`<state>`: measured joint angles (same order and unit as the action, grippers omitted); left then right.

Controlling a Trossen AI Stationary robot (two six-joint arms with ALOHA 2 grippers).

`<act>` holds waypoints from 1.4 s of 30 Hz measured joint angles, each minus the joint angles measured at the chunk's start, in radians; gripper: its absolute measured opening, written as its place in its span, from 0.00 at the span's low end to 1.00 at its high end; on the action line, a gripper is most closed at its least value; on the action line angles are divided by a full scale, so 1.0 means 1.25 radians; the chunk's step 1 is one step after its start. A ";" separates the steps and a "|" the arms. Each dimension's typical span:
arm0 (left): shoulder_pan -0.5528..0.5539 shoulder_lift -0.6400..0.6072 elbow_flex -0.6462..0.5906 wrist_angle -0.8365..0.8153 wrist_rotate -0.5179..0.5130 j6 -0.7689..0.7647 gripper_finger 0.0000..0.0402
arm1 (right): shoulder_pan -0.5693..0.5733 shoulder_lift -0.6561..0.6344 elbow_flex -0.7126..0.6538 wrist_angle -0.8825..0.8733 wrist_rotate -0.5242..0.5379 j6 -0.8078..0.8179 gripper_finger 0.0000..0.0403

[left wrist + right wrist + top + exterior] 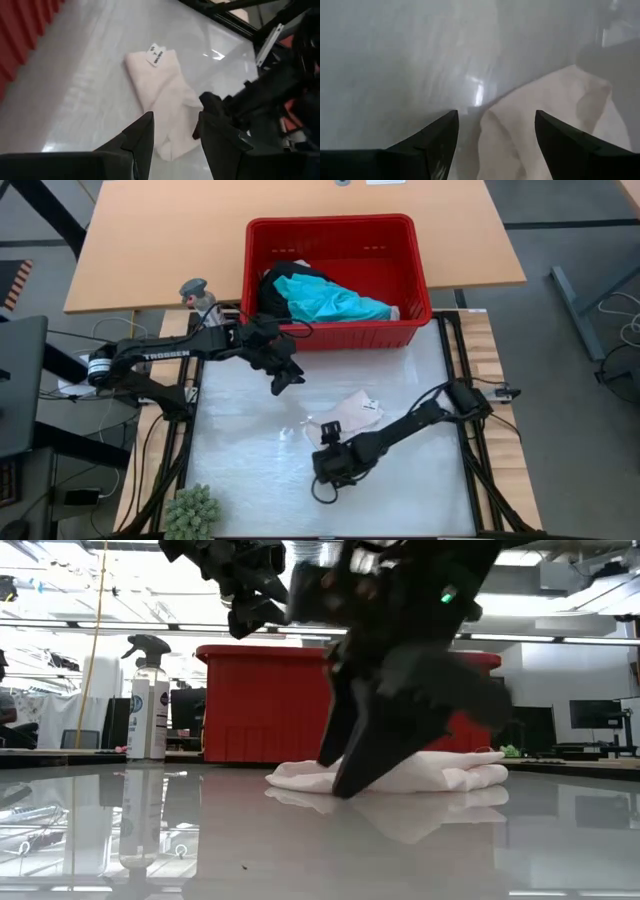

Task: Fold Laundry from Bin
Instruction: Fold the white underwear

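Folding step: pale pink-white piece [350, 416] spread mid-worktop; right hand [329, 437] wide, empty, at its edge. Left hand [284, 375] half-parted, empty, near bin [415, 275]. Next: hem grasp required.

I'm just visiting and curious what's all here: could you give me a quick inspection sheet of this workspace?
Surface: glossy pale table, reflective.
Job's things: pale pink-white piece lying on the table; red bin holding turquoise shirt and black clothing.
Clutter: spray bottle; green plant.
Grippers: left gripper raised, empty; right gripper open, low at the piece's edge.
Cables: black cables along the table sides.
Surroundings: wooden desk.
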<state>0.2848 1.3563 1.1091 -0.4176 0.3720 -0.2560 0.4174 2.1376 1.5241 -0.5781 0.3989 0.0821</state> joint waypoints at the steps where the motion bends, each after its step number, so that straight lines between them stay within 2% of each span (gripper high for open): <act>1: 0.000 0.000 0.000 -0.011 -0.002 0.000 0.35 | -0.001 0.015 0.022 -0.020 0.004 0.013 0.71; 5: -0.003 0.002 0.000 -0.032 -0.008 0.005 0.35 | -0.006 0.047 0.078 -0.080 0.001 0.078 0.70; 8: -0.003 0.002 0.000 -0.034 -0.022 0.010 0.35 | -0.009 0.046 0.081 -0.101 -0.001 0.130 0.63; 17: -0.003 0.002 0.000 -0.032 -0.051 0.009 0.35 | -0.022 0.040 0.080 -0.138 -0.037 0.249 0.17; 20: -0.003 0.002 0.000 -0.033 -0.051 0.009 0.35 | -0.022 0.040 0.084 -0.146 -0.042 0.275 0.05; 30: -0.003 0.002 0.000 -0.033 -0.088 0.006 0.35 | -0.016 0.031 0.123 -0.161 -0.048 0.347 0.04; 42: -0.003 0.002 0.000 -0.026 -0.098 -0.005 0.35 | 0.037 -0.011 0.125 -0.191 -0.035 0.628 0.04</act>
<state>0.2813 1.3590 1.1091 -0.4503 0.2497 -0.2628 0.4632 2.1238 1.6810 -0.8169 0.3553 0.8667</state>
